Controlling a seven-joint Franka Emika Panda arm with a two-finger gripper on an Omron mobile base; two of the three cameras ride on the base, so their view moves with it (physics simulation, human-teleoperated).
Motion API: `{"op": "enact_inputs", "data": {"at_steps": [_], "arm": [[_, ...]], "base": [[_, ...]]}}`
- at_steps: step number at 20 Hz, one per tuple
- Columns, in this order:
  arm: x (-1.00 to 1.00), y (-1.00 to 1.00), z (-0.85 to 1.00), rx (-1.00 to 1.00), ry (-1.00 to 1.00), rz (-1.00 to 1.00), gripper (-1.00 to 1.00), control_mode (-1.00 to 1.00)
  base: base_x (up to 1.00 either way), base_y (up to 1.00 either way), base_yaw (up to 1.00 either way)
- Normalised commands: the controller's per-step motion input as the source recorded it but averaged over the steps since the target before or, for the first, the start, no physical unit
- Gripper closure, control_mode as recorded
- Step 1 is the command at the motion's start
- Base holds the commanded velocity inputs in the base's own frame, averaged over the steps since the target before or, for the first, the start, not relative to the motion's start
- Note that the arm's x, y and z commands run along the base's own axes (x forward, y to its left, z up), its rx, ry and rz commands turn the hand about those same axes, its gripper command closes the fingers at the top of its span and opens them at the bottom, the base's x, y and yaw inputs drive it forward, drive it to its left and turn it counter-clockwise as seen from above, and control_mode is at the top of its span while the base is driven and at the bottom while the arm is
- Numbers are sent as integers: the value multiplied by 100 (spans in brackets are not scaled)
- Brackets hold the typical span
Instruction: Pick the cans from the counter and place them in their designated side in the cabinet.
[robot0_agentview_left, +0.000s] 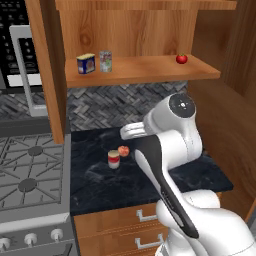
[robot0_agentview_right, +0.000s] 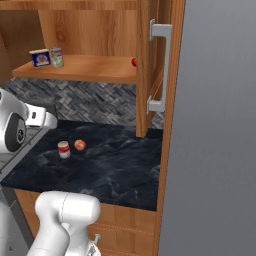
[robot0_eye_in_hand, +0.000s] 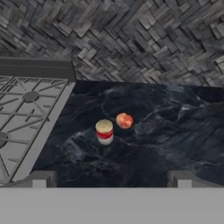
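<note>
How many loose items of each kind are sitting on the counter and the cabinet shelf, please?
Label-wrapped cans: 2, the red-and-white labelled can on the black marbled counter and the greenish multicoloured can on the wooden cabinet shelf.
Squat blue-and-yellow tin: 1, on the shelf.
Round fruits: 2, the red-orange fruit on the counter and the red tomato-like fruit on the shelf.
Total: 5

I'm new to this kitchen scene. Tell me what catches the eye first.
A small red-and-white labelled can stands on the black marbled counter beside a round red-orange fruit. Above, on the brown wooden cabinet shelf, a multicoloured can stands beside a blue-and-yellow tin.
</note>
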Motion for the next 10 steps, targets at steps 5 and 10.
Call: {"op": "enact_inputs", "data": {"at_steps": [5,10], "arm": [[26,6,-11,0,3,-2,-100,-100],[23,6,-2,4,11,-1,-100,-100]], "base": [[0,0,0],[0,0,0]]}}
